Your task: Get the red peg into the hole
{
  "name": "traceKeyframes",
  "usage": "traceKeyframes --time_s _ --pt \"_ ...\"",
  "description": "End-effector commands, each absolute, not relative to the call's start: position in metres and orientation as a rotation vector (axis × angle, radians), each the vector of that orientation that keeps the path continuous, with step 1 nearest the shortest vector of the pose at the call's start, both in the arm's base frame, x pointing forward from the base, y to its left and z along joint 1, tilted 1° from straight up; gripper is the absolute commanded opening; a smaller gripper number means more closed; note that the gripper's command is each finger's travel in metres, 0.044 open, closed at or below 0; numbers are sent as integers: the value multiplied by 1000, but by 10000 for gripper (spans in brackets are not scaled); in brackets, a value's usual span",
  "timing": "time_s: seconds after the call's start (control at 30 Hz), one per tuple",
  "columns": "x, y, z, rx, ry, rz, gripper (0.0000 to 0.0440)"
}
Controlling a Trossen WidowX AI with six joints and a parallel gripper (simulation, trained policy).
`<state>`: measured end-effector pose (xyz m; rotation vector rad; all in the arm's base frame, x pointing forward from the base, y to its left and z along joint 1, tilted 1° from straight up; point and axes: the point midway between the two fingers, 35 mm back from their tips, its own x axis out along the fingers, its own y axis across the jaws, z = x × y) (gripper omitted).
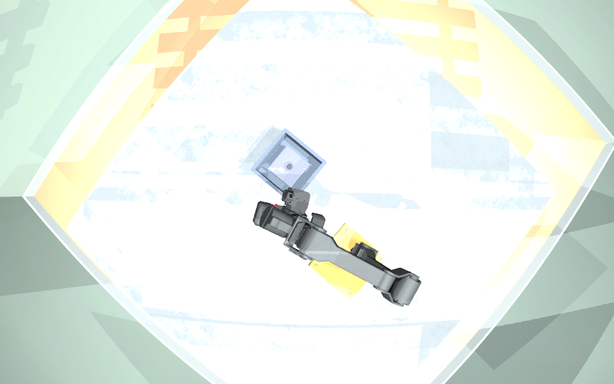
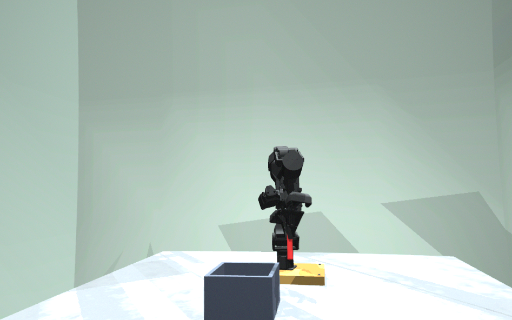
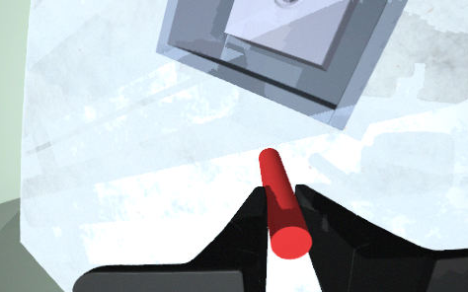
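My gripper [image 2: 290, 236] [image 3: 279, 194] is shut on the red peg [image 2: 290, 248] [image 3: 279, 182] and holds it above the table. In the exterior view the peg hangs nearly upright below the fingertips. In the top view only a speck of the peg [image 1: 275, 205] shows beside the hand. The open blue-grey box [image 1: 317, 165] [image 2: 238, 298] [image 3: 251, 84] stands apart from the peg, ahead of it in the wrist view. The light plate [image 1: 277, 165] [image 3: 280, 39] lies at its bottom with a round hole [image 1: 288, 166] in it. The wrist view cuts off part of the hole.
The yellow base plate [image 1: 337, 277] [image 2: 307, 279] lies under the arm, behind and right of the box in the exterior view. The arm [image 1: 347, 260] stretches over the base plate in the top view. The pale table [image 1: 194, 267] [image 2: 368, 294] carries box and base.
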<state>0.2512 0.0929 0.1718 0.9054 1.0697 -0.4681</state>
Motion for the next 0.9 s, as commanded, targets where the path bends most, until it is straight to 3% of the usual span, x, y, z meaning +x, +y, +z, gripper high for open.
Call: traceKeyframes --time_s 0.0,0.87 --pt "262 79 173 901 1053 -509 0" --pt "316 11 153 949 1040 -690 12"
